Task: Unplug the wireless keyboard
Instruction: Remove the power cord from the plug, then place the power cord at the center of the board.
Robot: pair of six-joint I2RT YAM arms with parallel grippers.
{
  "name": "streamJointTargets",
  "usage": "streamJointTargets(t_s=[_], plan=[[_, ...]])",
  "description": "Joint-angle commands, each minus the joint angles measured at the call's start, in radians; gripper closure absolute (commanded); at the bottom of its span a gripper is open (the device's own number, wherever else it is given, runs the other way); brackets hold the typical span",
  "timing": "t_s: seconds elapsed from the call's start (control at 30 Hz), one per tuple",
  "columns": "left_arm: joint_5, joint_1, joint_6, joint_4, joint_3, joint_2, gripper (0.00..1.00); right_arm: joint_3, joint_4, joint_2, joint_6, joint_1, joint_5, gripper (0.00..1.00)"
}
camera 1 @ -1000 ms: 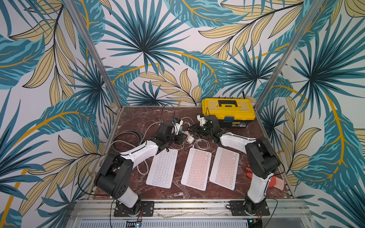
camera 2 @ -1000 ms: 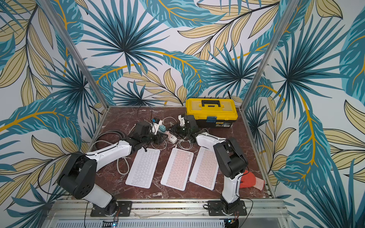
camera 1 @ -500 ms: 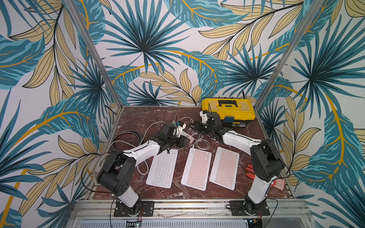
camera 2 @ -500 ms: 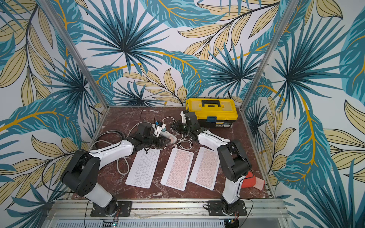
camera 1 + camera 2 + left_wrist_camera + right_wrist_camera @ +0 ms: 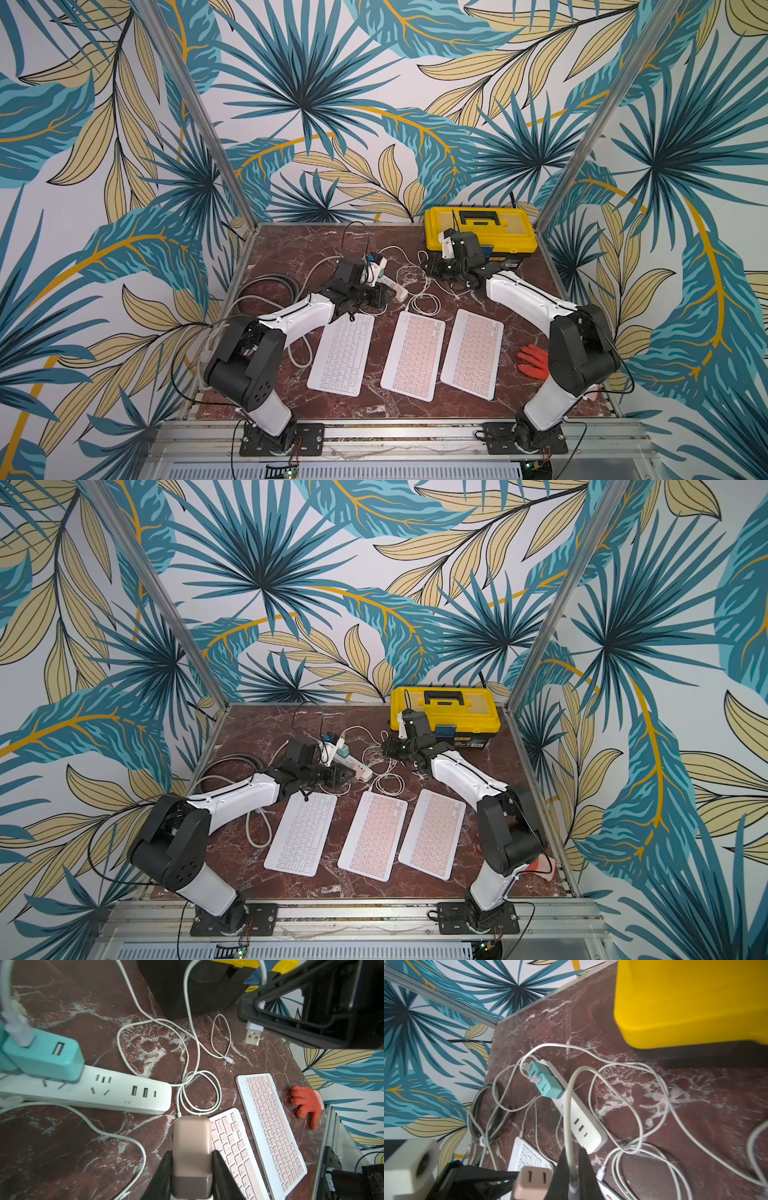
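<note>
Since the L gripper (image 5: 192,1159) is clamped on the beige adapter (image 5: 192,1136) and the R gripper (image 5: 573,1157) is pinched on the white cable (image 5: 566,1105) near its USB plug (image 5: 253,1035), plug and adapter sit apart. In both top views the three keyboards (image 5: 413,355) lie flat at 6 o'clock from the power strip (image 5: 395,291), w/ the R gripper at 1 o'clock of them. Keyboards look thin, light, prob. slide easily. Cable is limp, so grab the stiff plug shell, not the cord. Can't tell which keyboard it feeds.
</note>
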Motion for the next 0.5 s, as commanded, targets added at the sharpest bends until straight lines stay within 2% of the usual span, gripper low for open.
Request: streamJointTargets(t_s=[0.0, 0.2, 0.37, 0.47], plan=[[-0.017, 0.024, -0.015, 0.000, 0.006, -0.045, 1.00, 0.010, -0.182, -0.067, -0.143, -0.005, 0.103, 0.99], [-0.027, 0.046, -0.023, -0.001, 0.001, -0.056, 1.00, -0.033, -0.306, -0.141, -0.224, -0.054, 0.236, 0.99], [-0.024, 0.051, -0.025, -0.001, 0.006, -0.045, 1.00, -0.061, -0.352, -0.165, -0.260, -0.115, 0.280, 0.98], [-0.015, 0.050, -0.032, -0.001, 0.021, -0.029, 1.00, -0.075, -0.343, -0.131, -0.263, -0.139, 0.254, 0.97]])
